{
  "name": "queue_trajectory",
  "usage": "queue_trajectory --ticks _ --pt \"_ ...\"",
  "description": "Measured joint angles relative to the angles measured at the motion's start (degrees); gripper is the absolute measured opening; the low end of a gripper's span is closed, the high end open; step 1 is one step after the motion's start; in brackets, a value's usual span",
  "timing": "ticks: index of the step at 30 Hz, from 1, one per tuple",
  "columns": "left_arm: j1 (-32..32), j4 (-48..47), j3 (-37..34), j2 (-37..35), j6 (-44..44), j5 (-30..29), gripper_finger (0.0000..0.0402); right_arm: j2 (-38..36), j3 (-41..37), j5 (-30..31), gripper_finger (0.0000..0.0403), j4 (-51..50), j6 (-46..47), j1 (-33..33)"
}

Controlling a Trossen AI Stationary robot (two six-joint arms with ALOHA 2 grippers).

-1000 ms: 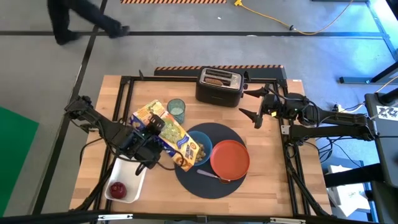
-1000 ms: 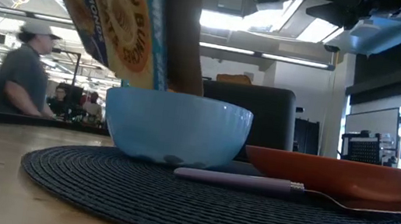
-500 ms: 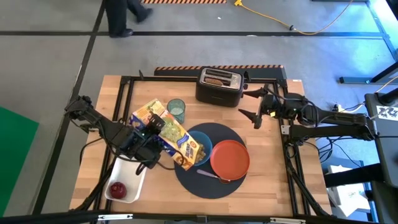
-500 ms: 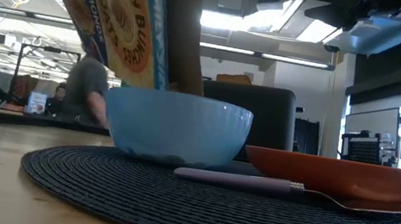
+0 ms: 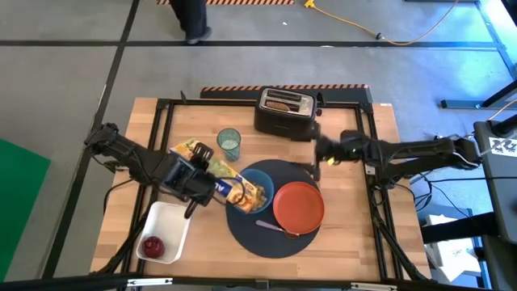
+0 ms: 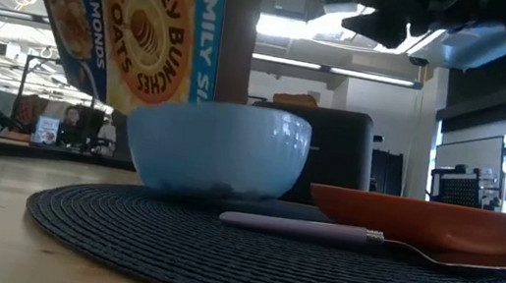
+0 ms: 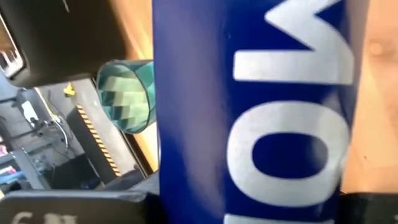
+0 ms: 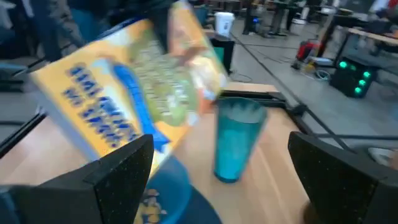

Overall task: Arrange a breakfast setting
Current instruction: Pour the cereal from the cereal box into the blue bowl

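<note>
Centrally, round dark mat on the wooden table carries blue bowl, orange-red plate beside it, and metal spoon lying crosswise at the mat's near edge. Left gripper clamps a Honey Bunches of Oats cereal box, long axis tilted, open end over the bowl. Greenish glass stands upright behind. Right gripper: fingers apart, near the toaster. Red apple sits in the white tub.

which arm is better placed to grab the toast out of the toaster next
Right. The right gripper is open and empty, just in front of the toaster holding the toast slice. The left gripper is busy, shut on the cereal box tilted over the blue bowl.
</note>
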Motion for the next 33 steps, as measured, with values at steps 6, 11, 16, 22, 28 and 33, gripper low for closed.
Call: queue_trajectory --ticks 6,11,16,22,28,33 --pt "4.3 0.0 1.9 0.0 0.5 2.2 0.012 5.9 0.0 6.1 0.0314 7.9 -3.2 6.2" --pt "5.0 -0.1 4.7 0.0 2.2 2.8 0.012 10.5 0.0 3.8 0.0271 13.0 -3.0 7.5" --pt "5.5 0.0 6.4 0.0 2.1 6.0 0.012 17.1 0.0 -0.8 0.024 20.5 -1.9 7.4" --pt "7.2 0.0 6.4 0.0 -0.4 10.7 0.012 25.3 0.0 -2.8 0.0214 31.5 -2.9 8.9" --pt "9.1 -0.1 6.4 0.0 -1.6 14.9 0.012 30.4 0.6 -0.6 0.0194 38.3 -3.8 9.7" --pt "10.7 0.0 6.4 0.0 -1.6 16.6 0.012 33.7 4.1 -2.3 0.0178 37.7 -3.1 9.5"
